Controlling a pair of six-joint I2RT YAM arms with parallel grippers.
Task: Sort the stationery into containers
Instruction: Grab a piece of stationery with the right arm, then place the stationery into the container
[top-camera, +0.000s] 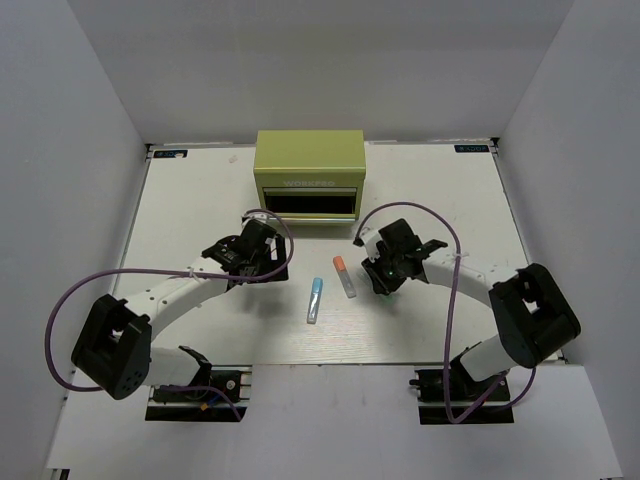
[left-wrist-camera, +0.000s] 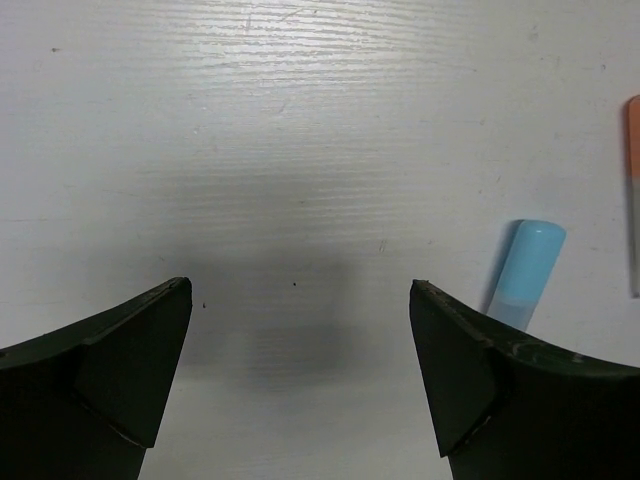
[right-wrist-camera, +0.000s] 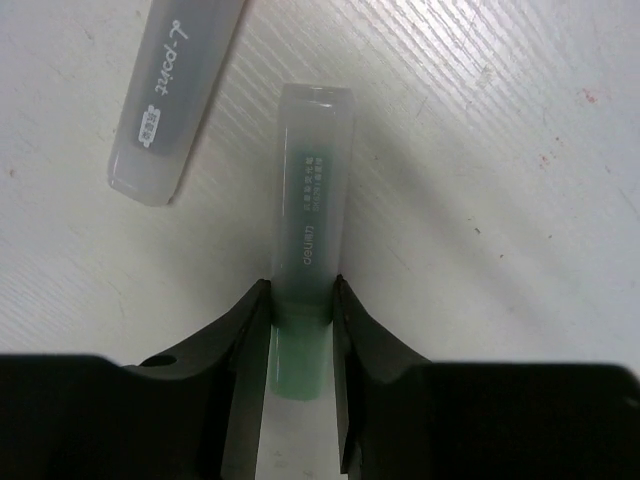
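The yellow-green chest (top-camera: 308, 165) stands at the back middle, with a dark drawer opening low on its front. My right gripper (right-wrist-camera: 302, 285) is shut on the mint green marker (right-wrist-camera: 312, 200), low at the table. In the top view this gripper (top-camera: 385, 266) is right of centre. The orange-capped marker (top-camera: 344, 275) lies just left of it, and its grey barrel (right-wrist-camera: 175, 95) shows in the right wrist view. The light blue pen (top-camera: 315, 298) lies mid-table. My left gripper (left-wrist-camera: 300, 290) is open and empty over bare table, with the blue pen (left-wrist-camera: 528, 272) beyond its right finger. The thin red and dark purple pens are out of view.
The white table (top-camera: 200, 200) is walled in by white panels at the left, right and back. The purple cables loop over both arms. The orange cap (left-wrist-camera: 633, 140) shows at the right edge of the left wrist view.
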